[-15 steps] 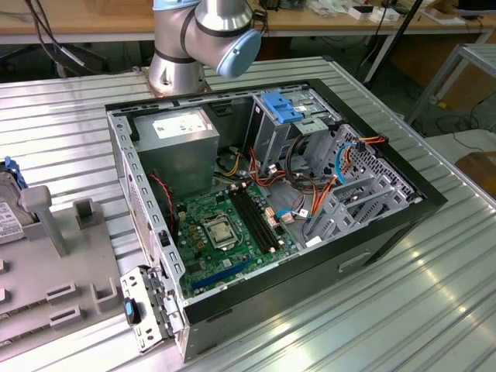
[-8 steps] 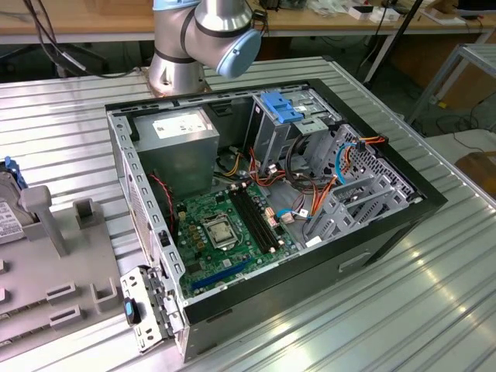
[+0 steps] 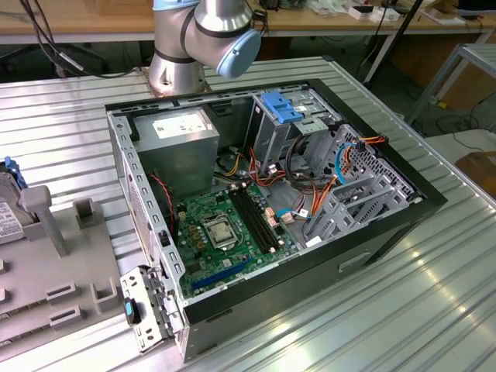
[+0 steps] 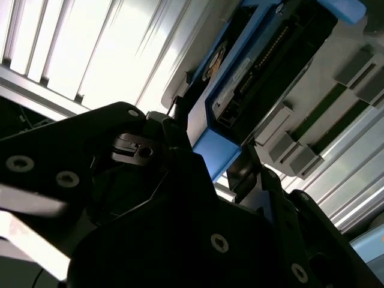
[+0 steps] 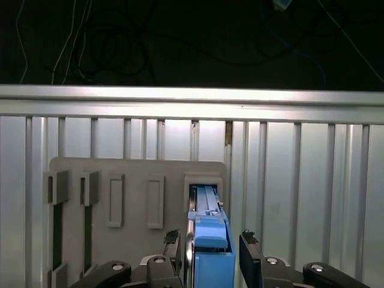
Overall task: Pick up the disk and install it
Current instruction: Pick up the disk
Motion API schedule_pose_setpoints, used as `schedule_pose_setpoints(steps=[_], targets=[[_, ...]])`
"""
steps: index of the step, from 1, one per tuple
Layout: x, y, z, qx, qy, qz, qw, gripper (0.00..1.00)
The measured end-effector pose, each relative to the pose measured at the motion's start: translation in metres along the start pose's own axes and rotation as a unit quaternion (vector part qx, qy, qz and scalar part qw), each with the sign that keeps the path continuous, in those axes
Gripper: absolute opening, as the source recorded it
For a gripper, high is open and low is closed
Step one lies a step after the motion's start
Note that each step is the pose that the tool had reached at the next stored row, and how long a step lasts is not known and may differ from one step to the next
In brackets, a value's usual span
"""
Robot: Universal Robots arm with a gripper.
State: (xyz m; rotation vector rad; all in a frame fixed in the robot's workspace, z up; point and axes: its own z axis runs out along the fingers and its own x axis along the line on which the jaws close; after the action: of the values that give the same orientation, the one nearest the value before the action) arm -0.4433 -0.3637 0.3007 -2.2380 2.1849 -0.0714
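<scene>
Your gripper [image 5: 208, 239] is spread, one finger on each side of the disk [image 5: 210, 261] and seemingly just clear of it, which stands on edge in the grey holder [image 5: 138, 180], its long axis running straight ahead between them, broad faces toward the jaws.

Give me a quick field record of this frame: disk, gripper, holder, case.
disk: standing on edge in a slot of the grey holder
gripper: open, straddling the disk, thin gap each side
computer case: side open, lying on the ribbed metal table, motherboard exposed
install: not yet done
</scene>
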Motion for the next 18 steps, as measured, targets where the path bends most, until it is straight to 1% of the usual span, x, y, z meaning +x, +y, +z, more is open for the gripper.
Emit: schedule_pose_setpoints(steps=[4, 6, 9, 12, 15, 17, 18], targets=[[0.0003, 0.0001, 0.0008, 0.0001, 0.0000, 0.000, 1.0000, 0.51], [0.0030, 0.0002, 0.0009, 0.0000, 0.0000, 0.000, 1.0000, 0.51], [0.0031, 0.0002, 0.0008, 0.0000, 0.0000, 0.000, 1.0000, 0.51], [0.0032, 0.0001, -0.0010, 0.0000, 0.0004, 0.000, 1.0000, 0.51], [0.0033, 0.0000, -0.0041, 0.0000, 0.0007, 0.000, 1.0000, 0.51], [0.0033, -0.0002, -0.0076, 0.0000, 0.0011, 0.000, 1.0000, 0.51], [0.0033, -0.0002, -0.0076, 0.0002, 0.0011, 0.000, 1.0000, 0.51]])
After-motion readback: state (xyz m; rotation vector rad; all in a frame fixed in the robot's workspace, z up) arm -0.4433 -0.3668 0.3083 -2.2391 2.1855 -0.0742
